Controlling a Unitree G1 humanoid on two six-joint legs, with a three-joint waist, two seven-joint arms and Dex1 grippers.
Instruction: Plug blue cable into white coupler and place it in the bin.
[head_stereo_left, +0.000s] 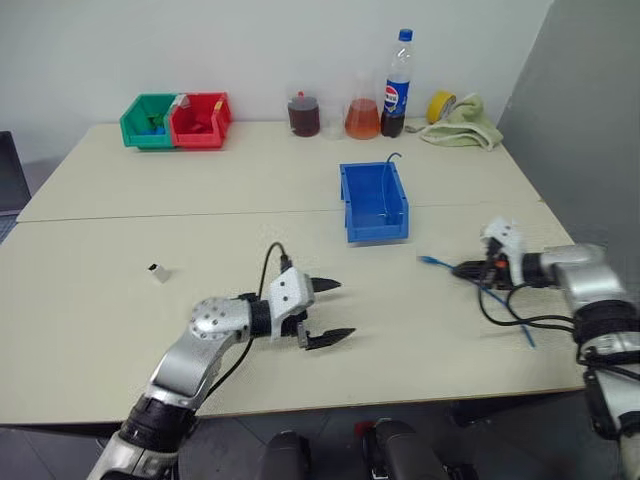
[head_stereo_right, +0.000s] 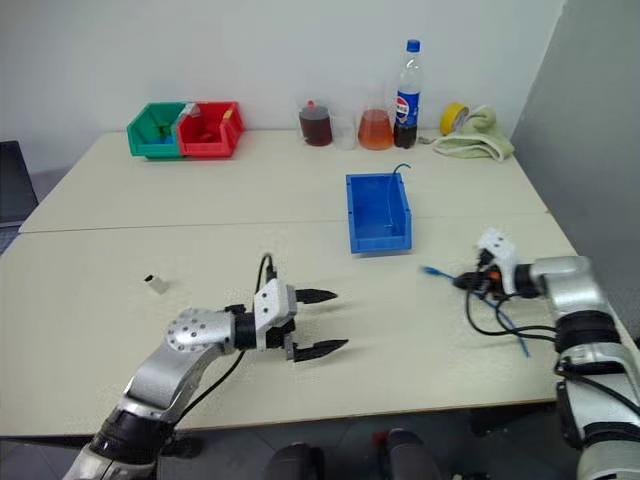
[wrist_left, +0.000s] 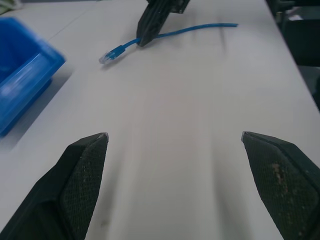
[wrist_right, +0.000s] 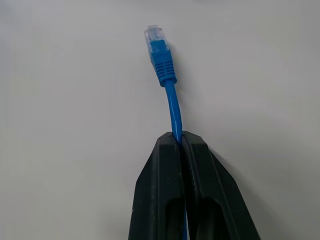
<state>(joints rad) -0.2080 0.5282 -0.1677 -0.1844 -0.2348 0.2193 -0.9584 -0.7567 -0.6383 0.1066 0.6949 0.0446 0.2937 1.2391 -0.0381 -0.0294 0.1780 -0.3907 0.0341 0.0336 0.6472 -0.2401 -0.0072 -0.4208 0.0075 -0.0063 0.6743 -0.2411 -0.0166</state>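
White coupler (head_stereo_left: 158, 272) sits alone at far left on the beige table (head_stereo_left: 120, 330), well apart from both arms. Left gripper (head_stereo_left: 326, 312) is nearer to it, fingers spread wide and empty, but it points rightward, away from the coupler. Blue bin (head_stereo_left: 375, 203) stands mid-table, open, with a thin blue cable inside. At right, right gripper (wrist_right: 181, 140) has its fingers pressed together, pinching the blue cable (wrist_right: 170, 102) just behind the plug; plug tip points left, toward the coupler, cable axis roughly along the table's width. White wall behind; bottles and small bins along the back edge.
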